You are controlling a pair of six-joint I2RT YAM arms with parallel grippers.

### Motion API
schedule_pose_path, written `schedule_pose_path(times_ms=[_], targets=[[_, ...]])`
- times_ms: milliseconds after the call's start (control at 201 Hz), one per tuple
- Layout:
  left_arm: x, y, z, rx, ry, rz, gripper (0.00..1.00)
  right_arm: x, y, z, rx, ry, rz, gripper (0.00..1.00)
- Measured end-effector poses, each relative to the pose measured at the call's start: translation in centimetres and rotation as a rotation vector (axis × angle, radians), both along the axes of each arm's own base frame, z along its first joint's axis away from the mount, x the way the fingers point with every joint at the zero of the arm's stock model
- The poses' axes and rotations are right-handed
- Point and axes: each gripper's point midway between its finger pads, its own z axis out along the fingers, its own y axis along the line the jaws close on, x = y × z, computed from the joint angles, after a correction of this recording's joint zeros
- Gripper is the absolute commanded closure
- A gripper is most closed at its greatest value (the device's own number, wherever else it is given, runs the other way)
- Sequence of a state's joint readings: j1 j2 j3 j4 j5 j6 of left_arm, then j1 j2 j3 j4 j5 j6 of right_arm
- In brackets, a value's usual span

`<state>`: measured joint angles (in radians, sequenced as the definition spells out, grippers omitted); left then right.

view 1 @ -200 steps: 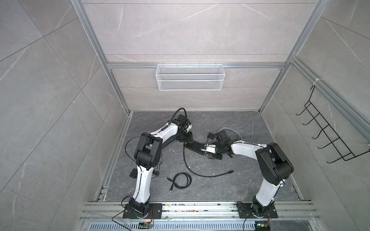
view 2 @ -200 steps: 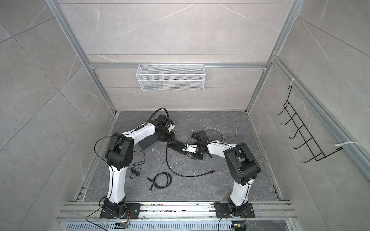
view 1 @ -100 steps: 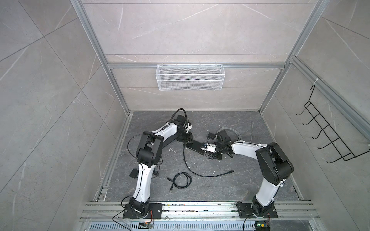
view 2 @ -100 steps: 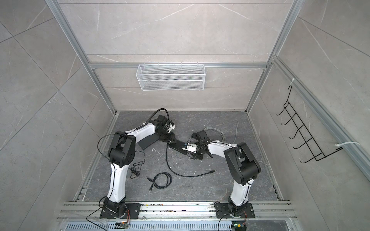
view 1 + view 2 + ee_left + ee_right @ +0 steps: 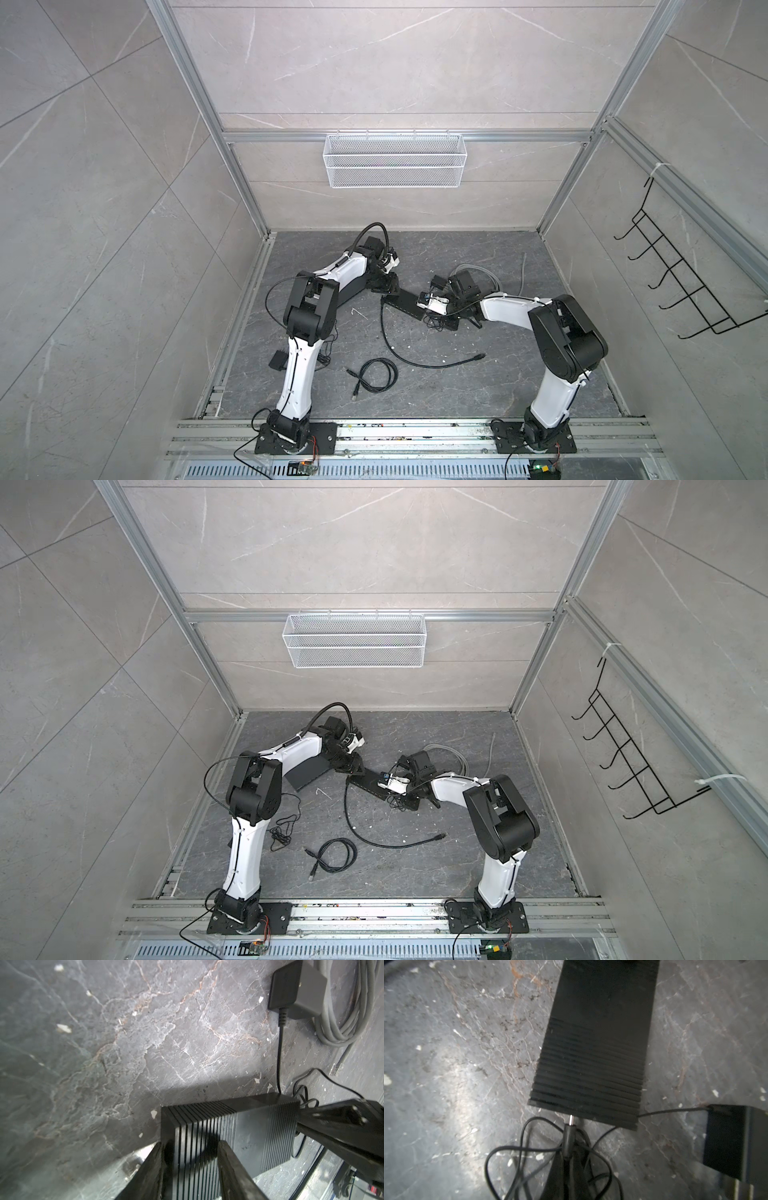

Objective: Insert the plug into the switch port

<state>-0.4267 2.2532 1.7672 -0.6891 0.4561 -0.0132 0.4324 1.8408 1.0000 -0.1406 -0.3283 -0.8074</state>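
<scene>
The switch (image 5: pixel 405 306) (image 5: pixel 370 786) is a flat black ribbed box lying on the floor between the arms. In the left wrist view my left gripper (image 5: pixel 191 1145) has its fingers (image 5: pixel 149 1172) on either side of the ribbed end of the switch (image 5: pixel 239 1126), gripping it. My right gripper (image 5: pixel 569 1159) is shut on the black barrel plug (image 5: pixel 569 1136). The plug's metal tip (image 5: pixel 571 1120) meets the near end face of the switch (image 5: pixel 593 1053); the port itself is not visible. Both top views show the left gripper (image 5: pixel 388 286) and the right gripper (image 5: pixel 434 321) at opposite ends.
The plug's thin cable (image 5: pixel 512 1151) loops on the floor to a black power adapter (image 5: pixel 733 1140) (image 5: pixel 297 995). A grey cable coil (image 5: pixel 482 274) lies behind the right wrist. A long black cable (image 5: pixel 415 362) and a coiled one (image 5: pixel 374 376) lie nearer the front.
The left arm's elbow has shifted slightly to the right. Both grippers, the switch and the plug stay where they were.
</scene>
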Motion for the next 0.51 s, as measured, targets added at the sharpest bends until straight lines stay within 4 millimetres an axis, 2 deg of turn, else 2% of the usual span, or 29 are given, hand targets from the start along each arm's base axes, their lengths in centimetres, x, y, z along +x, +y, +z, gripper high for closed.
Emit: schedule_pose_path(times_ms=[508], targets=[[0.4, 0.4, -0.1, -0.046, -0.008, -0.034, 0.57, 1.1, 0.4, 0.0, -0.003, 0.042, -0.033, 0.96]])
